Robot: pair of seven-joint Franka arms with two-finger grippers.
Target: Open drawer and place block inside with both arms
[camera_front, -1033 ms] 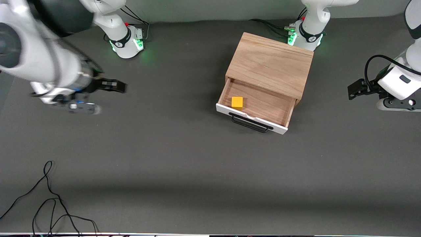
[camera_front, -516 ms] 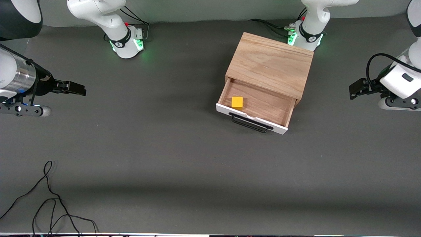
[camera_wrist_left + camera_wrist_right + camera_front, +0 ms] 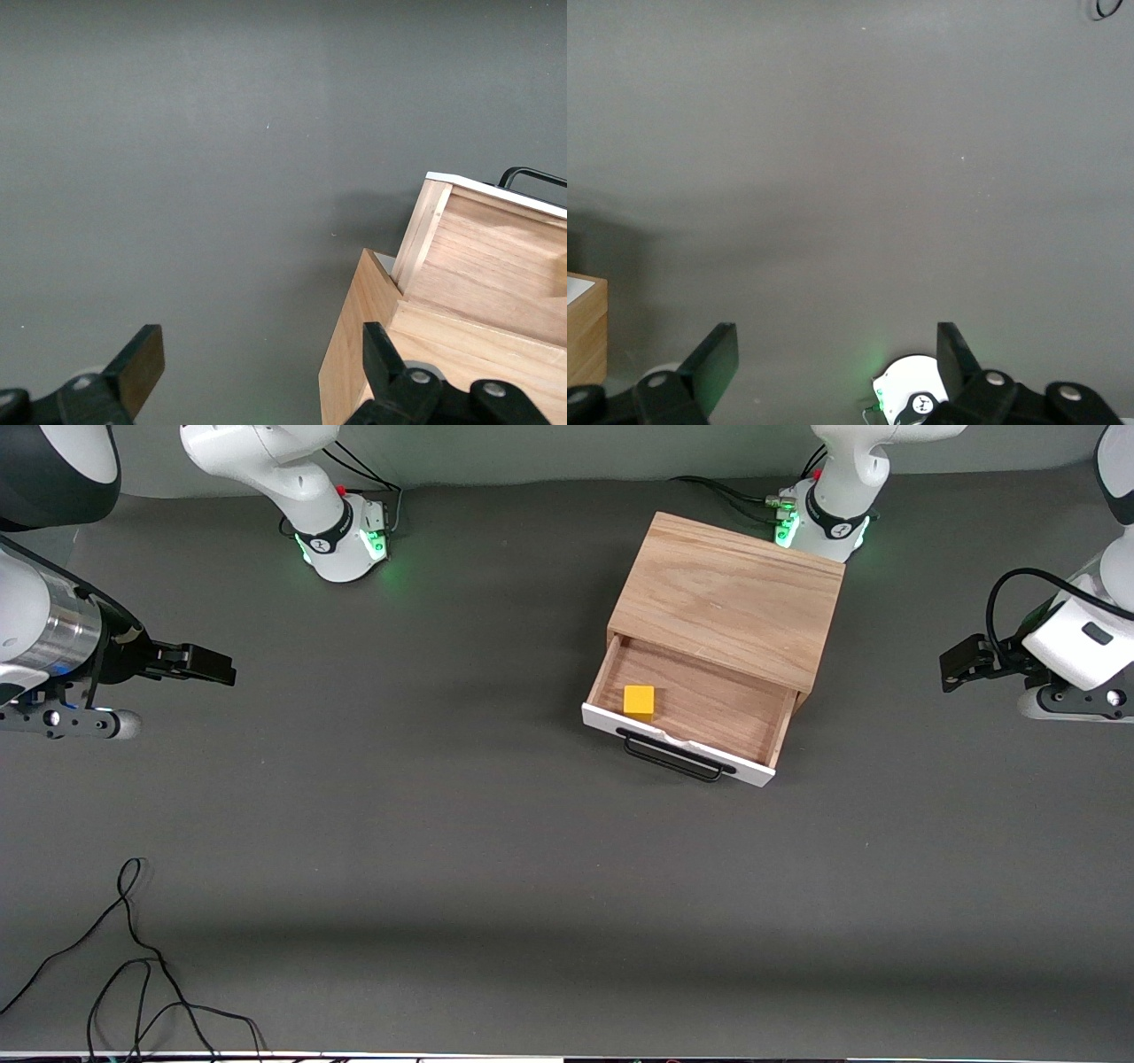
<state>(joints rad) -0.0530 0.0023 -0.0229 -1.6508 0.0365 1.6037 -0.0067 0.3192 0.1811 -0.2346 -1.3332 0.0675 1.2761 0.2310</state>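
1 drawer (image 3: 700,708) open | 1 block (image 3: 639,701) inside | left claw (image 3: 257,363) apart | right claw (image 3: 837,359) apart

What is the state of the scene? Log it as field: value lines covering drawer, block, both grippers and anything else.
drawer: pulled open from the wooden box, black handle facing the front camera
block: yellow, resting inside the drawer, at the right arm's end of it
left gripper: open, empty, over bare table at its own end, waiting
right gripper: open, empty, over bare table at its own end
loose black cable: on the table nearest the front camera
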